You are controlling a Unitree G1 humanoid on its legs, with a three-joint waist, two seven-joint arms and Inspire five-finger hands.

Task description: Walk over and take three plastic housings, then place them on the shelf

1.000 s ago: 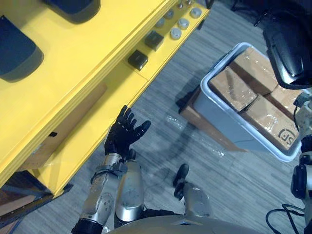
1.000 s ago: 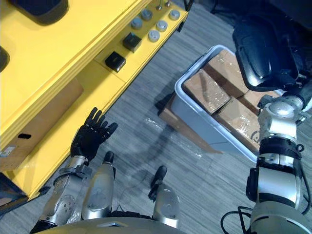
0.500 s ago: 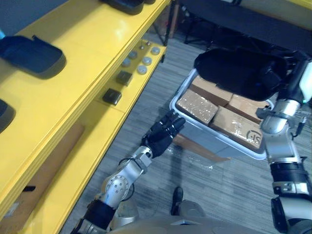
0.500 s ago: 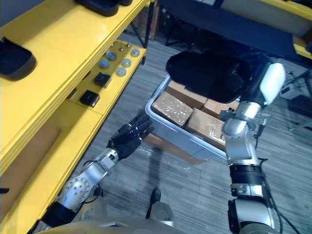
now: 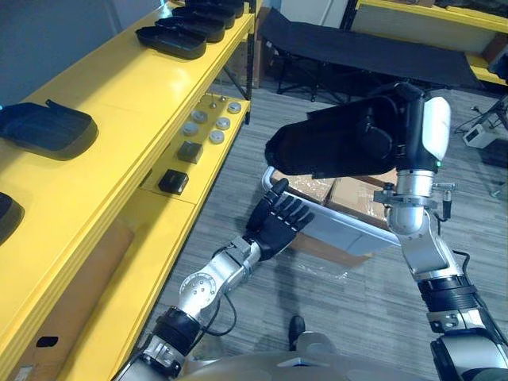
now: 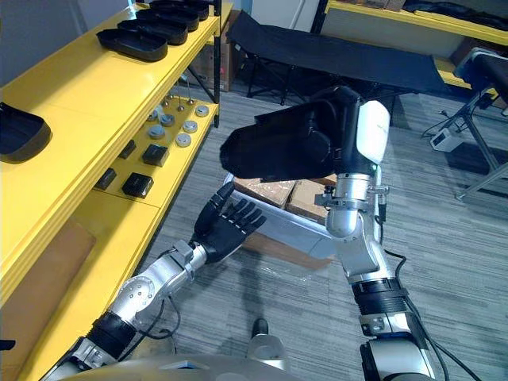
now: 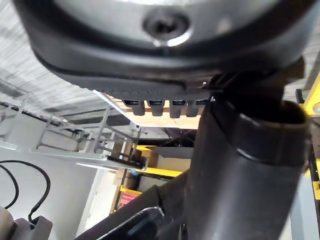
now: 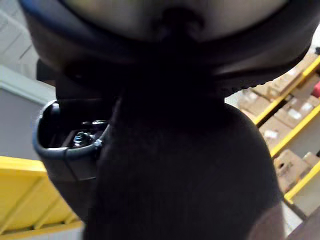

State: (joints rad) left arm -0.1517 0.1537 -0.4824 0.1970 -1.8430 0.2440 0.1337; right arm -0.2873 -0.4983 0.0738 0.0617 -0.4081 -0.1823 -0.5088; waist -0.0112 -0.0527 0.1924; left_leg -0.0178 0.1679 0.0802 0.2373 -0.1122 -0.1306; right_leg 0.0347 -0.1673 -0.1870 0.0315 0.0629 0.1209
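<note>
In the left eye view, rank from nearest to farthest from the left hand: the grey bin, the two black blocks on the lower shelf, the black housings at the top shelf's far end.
1. Grey bin: just beyond the left hand, on its right.
2. Black blocks: lower shelf, to the hand's left.
3. Black housings: far end of the top shelf.

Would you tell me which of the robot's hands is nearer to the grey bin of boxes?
Left. The left hand, open, is at the near rim of the grey bin; the right hand is raised above it with a black plastic housing.
</note>
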